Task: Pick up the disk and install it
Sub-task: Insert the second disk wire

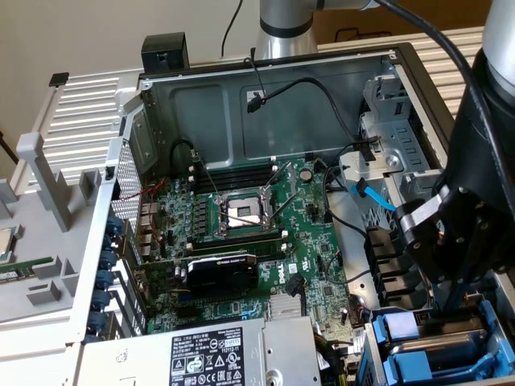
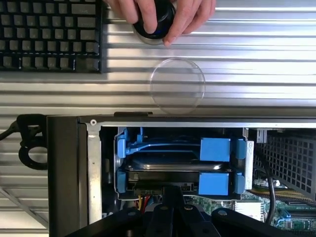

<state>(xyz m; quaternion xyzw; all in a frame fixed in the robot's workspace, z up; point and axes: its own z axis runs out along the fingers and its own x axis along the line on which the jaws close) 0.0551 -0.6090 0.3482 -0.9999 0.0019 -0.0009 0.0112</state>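
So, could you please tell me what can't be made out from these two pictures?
- Exterior view: the arm's black wrist covers part of the case, and the picture's edge cuts off another part.
- Wrist view: the disk's label faces away; blue rails flank it.
- Wrist view: a hand covers a dark round object.

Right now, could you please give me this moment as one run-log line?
end effector: over drive bay | disk: in blue rails, in bay | person's hand: on black knob outside case
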